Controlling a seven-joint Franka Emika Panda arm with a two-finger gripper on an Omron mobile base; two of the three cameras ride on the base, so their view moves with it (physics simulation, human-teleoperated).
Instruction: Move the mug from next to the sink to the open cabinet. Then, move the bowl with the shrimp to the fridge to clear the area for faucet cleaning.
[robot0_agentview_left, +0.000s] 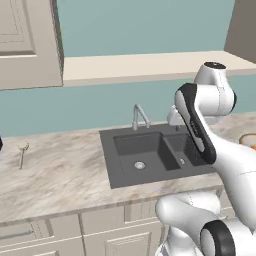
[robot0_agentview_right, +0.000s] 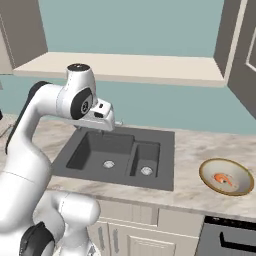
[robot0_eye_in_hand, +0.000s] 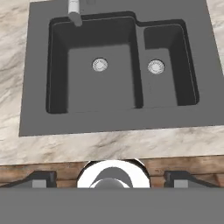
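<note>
A marbled counter (robot0_agentview_right: 200, 147) is seen, with the sink (robot0_agentview_right: 165, 145) set in it and the bowl (robot0_agentview_right: 226, 177) placed to its right.

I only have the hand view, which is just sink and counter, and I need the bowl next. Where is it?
Observer: The bowl sits on the counter to the right of the sink, apart from its rim.
Operator: Is the shrimp in it?
Observer: Yes, the shrimp lies inside the bowl, near its middle.
Operator: Anything on the counter on the other side of the sink?
Observer: A small pale long-handled utensil lies there, well away from the sink.
</note>
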